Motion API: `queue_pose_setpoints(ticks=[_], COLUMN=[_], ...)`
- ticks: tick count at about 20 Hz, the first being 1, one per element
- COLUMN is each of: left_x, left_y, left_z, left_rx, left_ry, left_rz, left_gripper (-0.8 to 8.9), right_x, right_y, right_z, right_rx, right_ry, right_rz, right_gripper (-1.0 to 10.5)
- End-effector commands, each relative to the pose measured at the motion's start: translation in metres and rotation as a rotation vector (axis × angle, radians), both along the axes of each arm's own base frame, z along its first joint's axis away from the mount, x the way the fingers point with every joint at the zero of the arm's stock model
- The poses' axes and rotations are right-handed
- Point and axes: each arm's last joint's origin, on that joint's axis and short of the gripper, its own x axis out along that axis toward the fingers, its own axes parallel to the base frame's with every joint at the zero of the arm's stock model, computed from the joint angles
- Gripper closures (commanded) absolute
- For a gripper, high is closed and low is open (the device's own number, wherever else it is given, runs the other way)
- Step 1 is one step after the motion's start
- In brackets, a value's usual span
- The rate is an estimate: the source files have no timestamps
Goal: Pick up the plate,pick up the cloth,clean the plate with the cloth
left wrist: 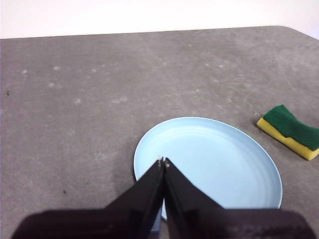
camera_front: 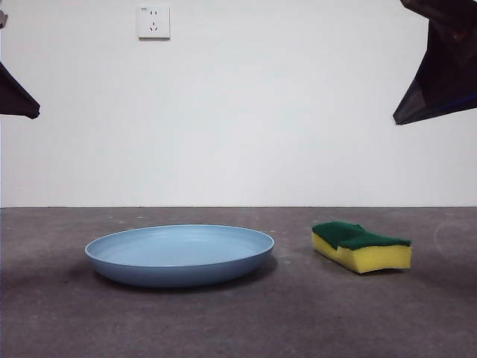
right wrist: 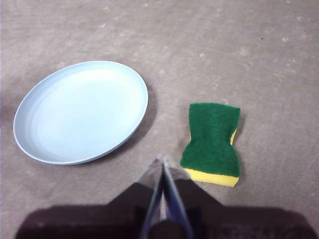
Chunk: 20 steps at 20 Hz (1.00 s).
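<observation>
The light-blue plate (camera_front: 179, 253) lies flat on the grey table, left of centre; it also shows in the left wrist view (left wrist: 209, 167) and the right wrist view (right wrist: 82, 112). The cloth, a yellow sponge with a green scouring top (camera_front: 361, 246), lies flat to the plate's right, apart from it, and shows in both wrist views (left wrist: 291, 130) (right wrist: 213, 142). My left gripper (left wrist: 163, 162) is shut and empty, held high to the plate's left. My right gripper (right wrist: 162, 160) is shut and empty, high above the table on the right. Both arms show as dark tips at the front view's top corners (camera_front: 16, 97) (camera_front: 440, 67).
A white wall with a socket (camera_front: 153, 22) stands behind the table. The grey table (camera_front: 238, 321) has a rounded far corner in the left wrist view (left wrist: 286, 30).
</observation>
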Motion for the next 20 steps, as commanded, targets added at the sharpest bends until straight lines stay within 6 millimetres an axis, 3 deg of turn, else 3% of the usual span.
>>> queue_pose_setpoints(ticks=[1, 11, 20], left_x=[0.0, -0.003, -0.03], left_y=[0.0, 0.002, 0.033], left_z=[0.0, -0.001, 0.011], left_rx=[-0.012, -0.004, -0.01], left_ry=[-0.002, 0.012, -0.145], left_rz=[0.001, 0.002, 0.144], left_gripper=[8.16, 8.16, 8.16], right_x=[0.0, 0.0, 0.0], right_y=[0.0, 0.0, 0.0], right_z=[-0.001, -0.001, -0.001], right_rx=[0.013, 0.013, 0.013], right_ry=[0.003, 0.002, 0.002], right_rz=[-0.003, -0.004, -0.004], right_gripper=[9.5, 9.5, 9.5])
